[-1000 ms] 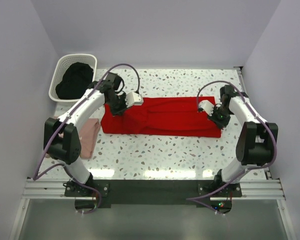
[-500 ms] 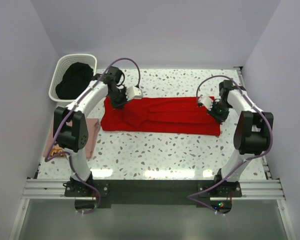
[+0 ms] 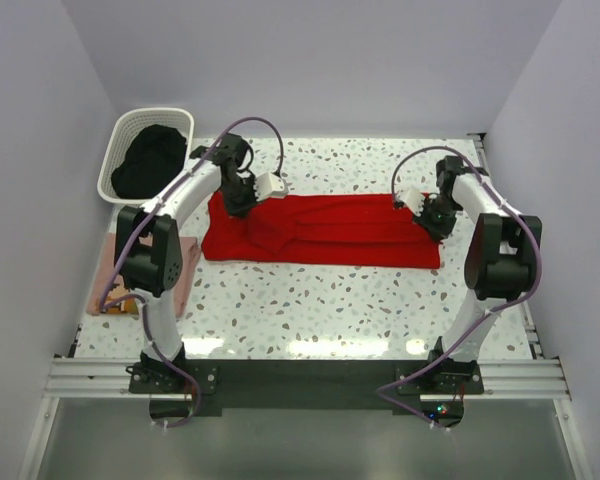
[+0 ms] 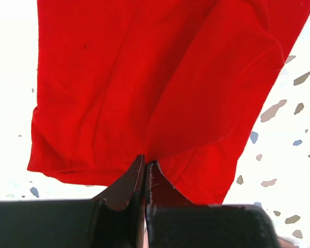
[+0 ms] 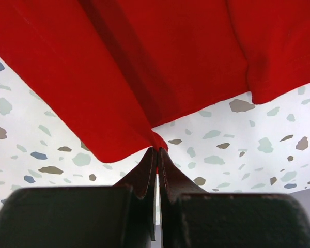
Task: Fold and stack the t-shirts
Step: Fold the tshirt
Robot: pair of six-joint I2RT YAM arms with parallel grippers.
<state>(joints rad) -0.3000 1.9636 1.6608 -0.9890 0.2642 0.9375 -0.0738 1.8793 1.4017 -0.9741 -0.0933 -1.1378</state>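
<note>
The red t-shirt (image 3: 325,230) lies folded into a long band across the middle of the table. My left gripper (image 3: 236,198) is shut on its left end, pinching a fold of red cloth (image 4: 160,103) between the fingertips. My right gripper (image 3: 428,215) is shut on its right end, with red cloth (image 5: 144,67) bunched at the fingertips and lifted a little off the table. The pale pink t-shirt (image 3: 180,275) lies folded at the table's left edge, partly behind the left arm.
A white laundry basket (image 3: 120,135) holding dark clothes (image 3: 150,165) stands at the back left corner. The speckled table (image 3: 320,295) runs between white walls. Both arm bases sit at the near edge.
Both grippers have carried the red t-shirt's held ends a little toward the back. Both arms have swung farther back.
</note>
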